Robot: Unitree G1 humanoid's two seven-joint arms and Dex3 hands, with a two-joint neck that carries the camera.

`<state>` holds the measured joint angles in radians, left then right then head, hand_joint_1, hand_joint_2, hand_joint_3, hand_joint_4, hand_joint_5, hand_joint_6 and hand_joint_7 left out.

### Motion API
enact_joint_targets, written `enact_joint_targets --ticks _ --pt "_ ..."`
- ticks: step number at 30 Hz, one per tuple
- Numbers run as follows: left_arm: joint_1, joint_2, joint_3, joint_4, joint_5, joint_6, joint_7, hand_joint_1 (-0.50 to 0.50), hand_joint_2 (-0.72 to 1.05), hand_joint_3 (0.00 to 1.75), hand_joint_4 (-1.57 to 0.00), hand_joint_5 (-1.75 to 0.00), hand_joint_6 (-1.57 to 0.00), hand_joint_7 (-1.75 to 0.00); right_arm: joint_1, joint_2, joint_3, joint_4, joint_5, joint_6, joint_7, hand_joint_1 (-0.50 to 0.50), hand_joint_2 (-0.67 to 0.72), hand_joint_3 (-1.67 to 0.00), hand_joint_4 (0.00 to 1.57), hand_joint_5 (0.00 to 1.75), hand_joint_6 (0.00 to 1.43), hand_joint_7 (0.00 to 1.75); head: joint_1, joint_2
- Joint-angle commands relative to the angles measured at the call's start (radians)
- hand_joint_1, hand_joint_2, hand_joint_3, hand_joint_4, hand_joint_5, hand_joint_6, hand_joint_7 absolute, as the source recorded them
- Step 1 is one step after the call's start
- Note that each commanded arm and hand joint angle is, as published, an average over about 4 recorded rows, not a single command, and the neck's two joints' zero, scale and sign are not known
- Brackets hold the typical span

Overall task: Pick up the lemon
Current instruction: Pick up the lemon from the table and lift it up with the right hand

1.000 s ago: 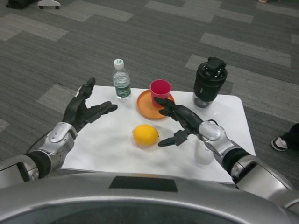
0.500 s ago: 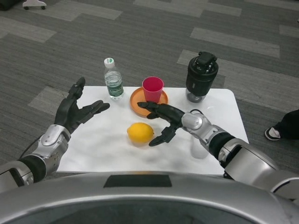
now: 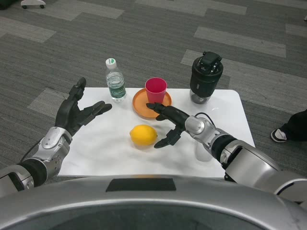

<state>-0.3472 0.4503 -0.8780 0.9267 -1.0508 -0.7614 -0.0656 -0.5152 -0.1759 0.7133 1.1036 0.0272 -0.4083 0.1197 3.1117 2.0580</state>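
The yellow lemon lies on the white table, near the middle. My right hand is just to its right with fingers spread apart, one fingertip close to the lemon and no visible contact. It holds nothing. My left hand hovers over the table's left side, fingers apart and empty, well away from the lemon.
Behind the lemon sits an orange plate carrying a pink cup. A water bottle stands at the back left and a black blender jar at the back right. A person's shoe shows at the right edge.
My right hand has moved left toward the lemon and stopped beside it. The camera shifted, moving the whole scene in the picture. The left hand has kept its pose.
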Motion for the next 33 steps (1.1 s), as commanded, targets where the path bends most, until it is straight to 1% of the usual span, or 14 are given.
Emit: enact_joint_targets --ticks 1,8,11,13,16,20,23,27,31,33 --pt "0.008 0.007 0.009 -0.01 0.0 -0.001 0.002 0.5 1.05 0.09 0.0 0.0 0.0 0.0 -0.02 0.003 0.0 0.009 0.01 -0.007 -0.025 -0.33 -0.16 -0.4 0.0 0.87 0.0 0.07 -0.002 0.0" --pt "0.008 0.007 0.014 -0.012 0.0 -0.004 0.003 0.5 1.05 0.09 0.0 0.0 0.0 0.0 -0.023 0.007 0.028 0.019 0.02 -0.004 -0.045 -0.33 -0.16 -0.4 0.0 0.87 0.0 0.07 0.0 0.0" --pt "0.009 0.007 0.016 -0.015 0.0 -0.004 0.003 0.5 1.05 0.09 0.0 0.0 0.0 0.0 -0.026 0.012 0.042 0.019 0.023 -0.004 -0.05 -0.36 -0.15 -0.4 0.0 0.87 0.0 0.07 0.004 -0.001" --pt "0.009 0.006 0.016 -0.017 0.0 -0.004 0.003 0.5 1.05 0.09 0.0 0.0 0.0 0.0 -0.027 0.014 0.05 0.02 0.027 -0.003 -0.055 -0.35 -0.16 -0.4 0.0 0.87 0.0 0.07 0.003 -0.002" --pt "0.008 0.005 0.016 -0.017 0.0 -0.004 0.003 0.5 1.05 0.09 0.0 0.0 0.0 0.0 -0.031 0.017 0.067 0.026 0.034 -0.002 -0.059 -0.36 -0.16 -0.4 0.0 0.87 0.0 0.07 0.003 -0.002" --pt "0.013 0.005 0.021 -0.021 0.0 -0.006 0.003 0.5 1.05 0.09 0.0 0.0 0.0 0.0 -0.035 0.026 0.087 0.044 0.039 0.0 -0.078 -0.36 -0.16 -0.4 0.0 0.97 0.0 0.07 0.022 -0.001" --pt "0.017 0.001 0.027 -0.026 0.002 -0.006 0.003 0.5 1.05 0.09 0.0 0.0 0.0 0.0 -0.035 0.03 0.088 0.056 0.042 0.0 -0.094 -0.38 -0.16 -0.4 0.0 0.97 0.0 0.07 0.031 0.004" --pt "0.023 0.0 0.033 -0.028 0.002 -0.006 0.003 0.5 1.05 0.09 0.0 0.0 0.0 0.0 -0.037 0.035 0.097 0.068 0.042 0.003 -0.101 -0.38 -0.16 -0.4 0.0 0.97 0.0 0.07 0.055 0.005" --pt "0.039 -0.003 0.05 -0.029 0.002 -0.009 0.003 0.5 1.05 0.09 0.0 0.0 0.0 0.0 -0.043 0.041 0.115 0.085 0.042 0.006 -0.104 -0.38 -0.16 -0.4 0.0 0.97 0.0 0.14 0.077 0.007" --pt "0.049 -0.008 0.066 -0.029 0.001 -0.013 0.003 0.5 1.05 0.09 0.0 0.0 0.0 0.0 -0.043 0.043 0.122 0.094 0.042 0.006 -0.105 -0.38 -0.16 -0.4 0.0 0.97 0.0 0.14 0.078 0.007"
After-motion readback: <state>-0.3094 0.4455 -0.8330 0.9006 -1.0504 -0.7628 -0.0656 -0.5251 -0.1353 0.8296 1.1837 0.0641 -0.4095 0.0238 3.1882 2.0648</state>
